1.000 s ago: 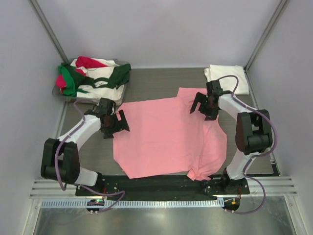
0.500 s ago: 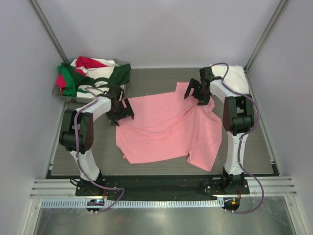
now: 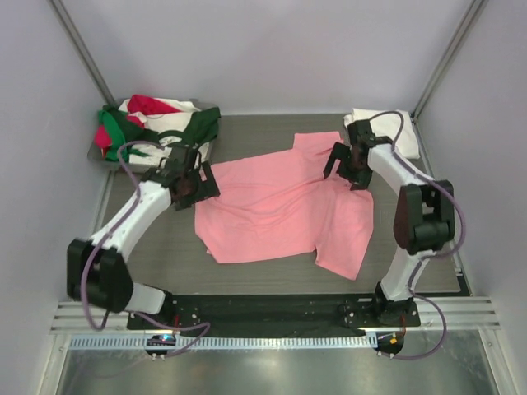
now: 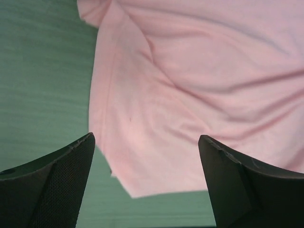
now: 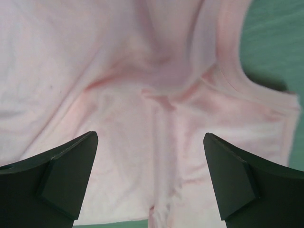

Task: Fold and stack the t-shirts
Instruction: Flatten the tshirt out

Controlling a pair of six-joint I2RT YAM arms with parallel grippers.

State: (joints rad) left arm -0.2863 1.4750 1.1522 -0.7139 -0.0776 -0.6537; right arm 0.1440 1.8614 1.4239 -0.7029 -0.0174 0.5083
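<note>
the salmon-pink t-shirt lies rumpled and unfolded in the middle of the table. one part reaches toward the far side and a flap hangs toward the near right.

the left gripper is over the shirt's far left edge. its fingers are spread wide and hold nothing. in the left wrist view the cloth's side edge and a lower corner lie below and between the two fingers. bare table shows beside the left one. the tips do not touch the fabric.

the right gripper is over the shirt's far right part, its fingers likewise spread apart and empty. the right wrist view shows creased pink cloth filling the gap between them. the ribbed neckline curves beyond the right finger, and the folds gather near the middle of the gap. there is no contact with the cloth here either.

a folded white t-shirt sits at the far right corner, just beyond the right arm and apart from the pink one. at the far left corner a heap of dark green, red and white shirts is piled in a shallow tray, just behind the left gripper.
</note>
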